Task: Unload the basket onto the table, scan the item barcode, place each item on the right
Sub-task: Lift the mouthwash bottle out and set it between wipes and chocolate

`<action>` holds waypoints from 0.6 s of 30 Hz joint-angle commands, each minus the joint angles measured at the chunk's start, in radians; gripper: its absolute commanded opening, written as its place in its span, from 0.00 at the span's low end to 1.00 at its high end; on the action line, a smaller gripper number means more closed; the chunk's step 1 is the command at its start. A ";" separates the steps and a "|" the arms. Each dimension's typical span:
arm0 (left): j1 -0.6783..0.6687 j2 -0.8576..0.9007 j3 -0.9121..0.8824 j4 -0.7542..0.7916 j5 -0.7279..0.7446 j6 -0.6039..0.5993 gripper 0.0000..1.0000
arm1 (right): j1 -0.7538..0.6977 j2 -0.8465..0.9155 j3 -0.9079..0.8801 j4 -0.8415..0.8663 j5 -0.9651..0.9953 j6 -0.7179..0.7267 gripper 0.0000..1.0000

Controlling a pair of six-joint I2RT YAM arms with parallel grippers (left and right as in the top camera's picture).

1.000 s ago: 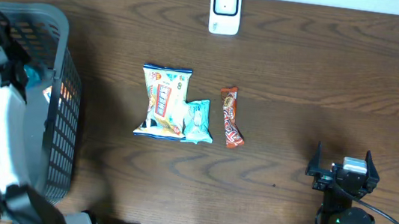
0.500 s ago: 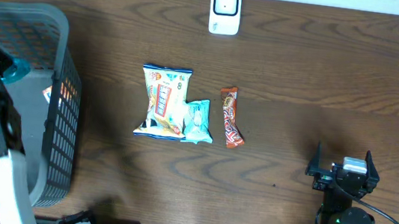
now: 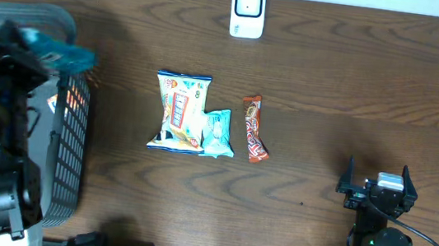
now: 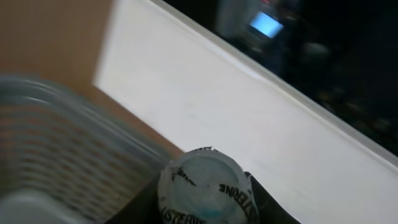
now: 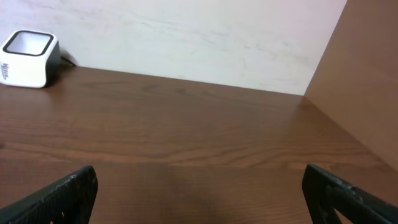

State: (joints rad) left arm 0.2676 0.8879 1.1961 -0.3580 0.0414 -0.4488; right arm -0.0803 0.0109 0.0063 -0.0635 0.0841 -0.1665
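My left gripper (image 3: 36, 57) is closed partway round the small teal bottle (image 3: 63, 54). The wrist view shows only its round printed cap (image 4: 205, 191), right at my fingers. I hold it in the air, well to the left of the scanner (image 3: 248, 10) and nearer my side of the table, above the rim of the basket (image 3: 71, 127). My right gripper (image 3: 377, 182) is spread wide and empty, far to the scanner's right and close to my edge.

The job now, as I judge it, is the carry to the scanner. I should lift clear of the basket wall first, then travel high enough to pass over the snack packs (image 3: 179, 110) lying between me and the scanner. I cannot see the barcode from here, so I would roll my wrist slowly in front of the scanner's window until the label faces it, then hold steady. A firm, unchanged grip matters: the round bottle could twist or slip.
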 commanded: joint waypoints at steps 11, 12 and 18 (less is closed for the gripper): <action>-0.414 0.206 0.008 0.073 0.052 -0.076 0.32 | -0.004 -0.004 -0.001 -0.003 0.008 -0.007 0.99; -0.438 0.231 0.008 0.080 0.052 -0.076 0.32 | -0.004 -0.004 -0.001 -0.003 0.008 -0.007 0.99; -0.599 0.415 0.008 0.146 0.047 -0.038 0.32 | -0.004 -0.004 -0.001 -0.003 0.007 -0.007 0.99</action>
State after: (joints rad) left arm -0.2703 1.2495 1.1961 -0.2474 0.0803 -0.4969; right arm -0.0803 0.0113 0.0063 -0.0635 0.0841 -0.1665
